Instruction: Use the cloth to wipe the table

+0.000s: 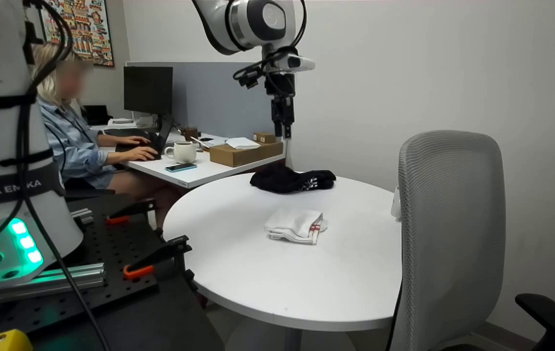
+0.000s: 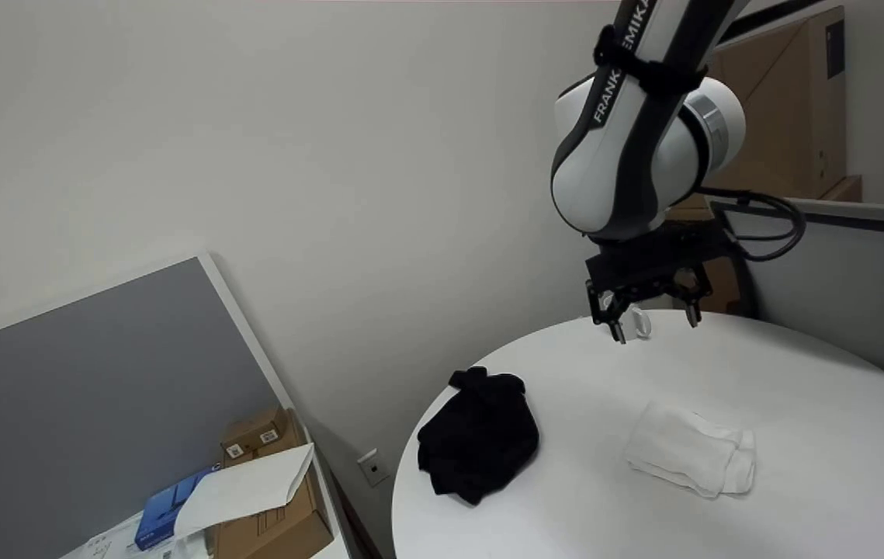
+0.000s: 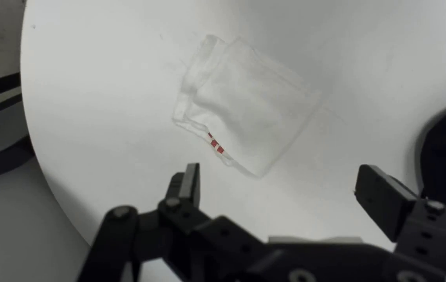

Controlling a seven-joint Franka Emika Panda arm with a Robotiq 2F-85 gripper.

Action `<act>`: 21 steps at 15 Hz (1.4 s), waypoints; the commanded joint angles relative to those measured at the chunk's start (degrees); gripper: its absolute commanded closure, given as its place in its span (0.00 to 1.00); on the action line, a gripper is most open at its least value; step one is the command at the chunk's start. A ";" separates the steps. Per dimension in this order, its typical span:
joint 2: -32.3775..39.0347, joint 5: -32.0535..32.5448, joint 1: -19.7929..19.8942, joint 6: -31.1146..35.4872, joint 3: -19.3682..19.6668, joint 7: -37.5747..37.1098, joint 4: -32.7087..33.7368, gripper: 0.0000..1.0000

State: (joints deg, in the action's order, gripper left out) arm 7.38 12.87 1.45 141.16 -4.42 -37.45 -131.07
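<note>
There is a plain pale wall [image 1: 379, 87], a grey partition [image 1: 221, 100] along a white desk [image 1: 204, 169], and a grey chair [image 1: 452, 219].

In an exterior view the line of sight passes the robot base [image 1: 58, 224], near left, and slopes down across the table [image 1: 238, 273] to the far wall [image 1: 365, 97]. In an exterior view it drops more steeply, from nearer, the partition [image 2: 100, 404] at left. The wrist view faces down, close above the cloth [image 3: 258, 105]. All share table and cloth.
</note>
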 commanded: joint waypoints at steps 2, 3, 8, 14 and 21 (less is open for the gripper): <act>5.54 -2.06 -2.25 3.19 3.76 -0.71 2.36 0.00; 6.57 -2.54 -2.63 4.28 4.11 -0.73 2.23 0.00; 11.98 -3.50 -5.34 8.16 5.92 -1.58 3.18 0.00; 17.85 -3.07 -8.58 10.78 8.84 -1.19 7.11 0.00; 24.27 -5.24 -10.00 10.69 9.82 0.64 13.59 0.00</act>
State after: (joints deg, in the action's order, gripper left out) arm 28.24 10.07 -7.94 151.16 5.00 -38.33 -120.98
